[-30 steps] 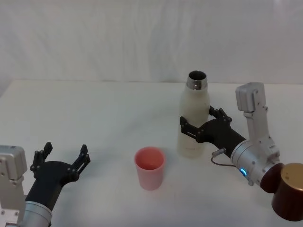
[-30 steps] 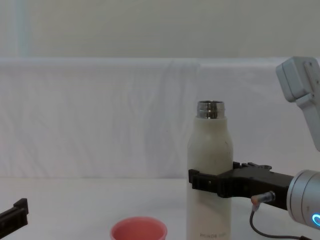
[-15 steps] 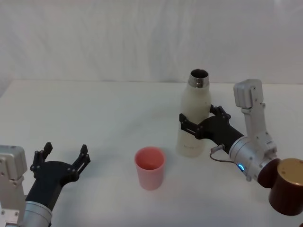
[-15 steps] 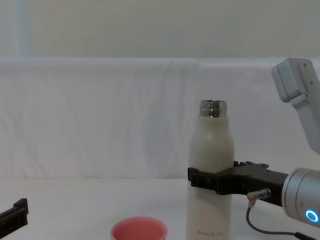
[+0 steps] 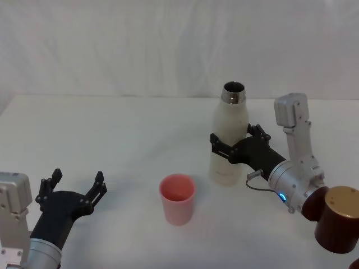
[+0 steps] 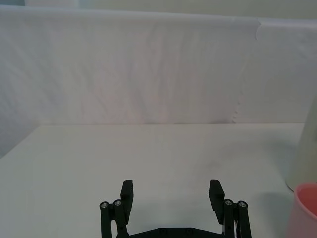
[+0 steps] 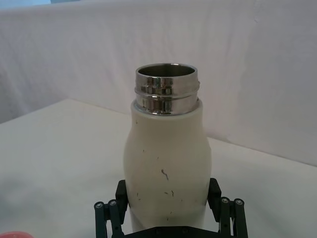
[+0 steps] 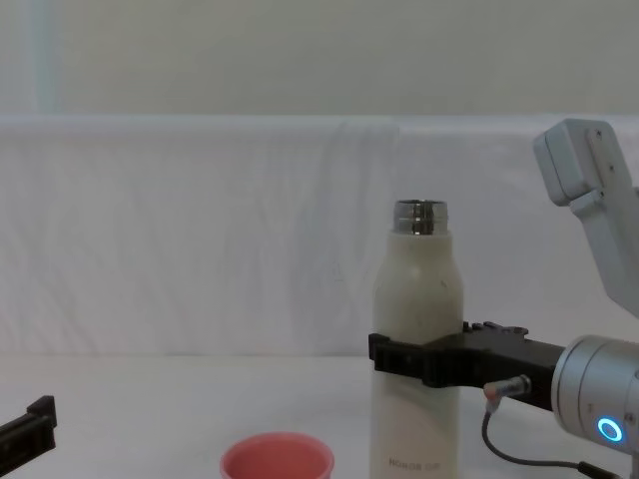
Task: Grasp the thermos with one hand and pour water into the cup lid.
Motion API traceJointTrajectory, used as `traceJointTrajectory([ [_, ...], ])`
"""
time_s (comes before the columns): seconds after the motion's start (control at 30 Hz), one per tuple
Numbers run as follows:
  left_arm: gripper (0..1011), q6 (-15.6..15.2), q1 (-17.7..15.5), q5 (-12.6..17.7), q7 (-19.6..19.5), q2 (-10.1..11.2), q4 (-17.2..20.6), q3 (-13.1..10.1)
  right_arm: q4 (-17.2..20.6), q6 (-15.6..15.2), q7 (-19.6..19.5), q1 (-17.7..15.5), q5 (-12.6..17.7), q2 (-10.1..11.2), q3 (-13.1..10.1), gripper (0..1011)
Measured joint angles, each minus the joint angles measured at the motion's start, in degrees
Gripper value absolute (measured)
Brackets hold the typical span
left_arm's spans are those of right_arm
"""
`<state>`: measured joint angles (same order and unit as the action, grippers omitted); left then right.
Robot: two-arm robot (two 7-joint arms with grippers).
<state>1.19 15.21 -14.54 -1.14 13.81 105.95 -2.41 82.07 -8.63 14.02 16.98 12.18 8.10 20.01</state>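
Observation:
The thermos [image 5: 229, 137] stands upright at the table's right of centre, cream-white with an open steel neck [image 7: 167, 88]. My right gripper [image 5: 232, 147] is open around the thermos's lower body, one finger on each side [image 7: 121, 191]. From the chest view the thermos [image 8: 419, 309] rises above the gripper [image 8: 401, 357]; I cannot tell whether its base touches the table. The pink cup lid [image 5: 178, 198] sits left of and nearer than the thermos, with its mouth up [image 8: 277, 462]. My left gripper [image 5: 75, 188] rests open at the near left, far from both [image 6: 171, 191].
A white cloth covers the table [image 5: 112, 140] and hangs as a backdrop behind it. A dark red cylinder with a tan top [image 5: 338, 226] on my right arm sits at the near right. In the left wrist view the cup lid's rim [image 6: 306, 210] and thermos side [image 6: 306, 153] show.
My right gripper has shifted slightly left with the thermos in it, and the bottle sits a touch higher in the chest view. The left arm and cup lid have not moved.

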Motion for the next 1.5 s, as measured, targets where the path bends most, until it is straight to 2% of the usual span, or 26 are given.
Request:
traceJointTrajectory([
  [0.9,1001,0.0,0.0,0.0,0.0,0.0,0.0,0.0,-1.2,0.4,0.0,0.9,-0.4,-0.6,0.3,1000],
  [1.03,1001,0.0,0.0,0.0,0.0,0.0,0.0,0.0,-1.2,0.4,0.0,0.9,-0.4,-0.6,0.3,959],
  [1.5,1001,0.0,0.0,0.0,0.0,0.0,0.0,0.0,-1.1,0.4,0.0,0.9,-0.4,-0.5,0.3,957],
])
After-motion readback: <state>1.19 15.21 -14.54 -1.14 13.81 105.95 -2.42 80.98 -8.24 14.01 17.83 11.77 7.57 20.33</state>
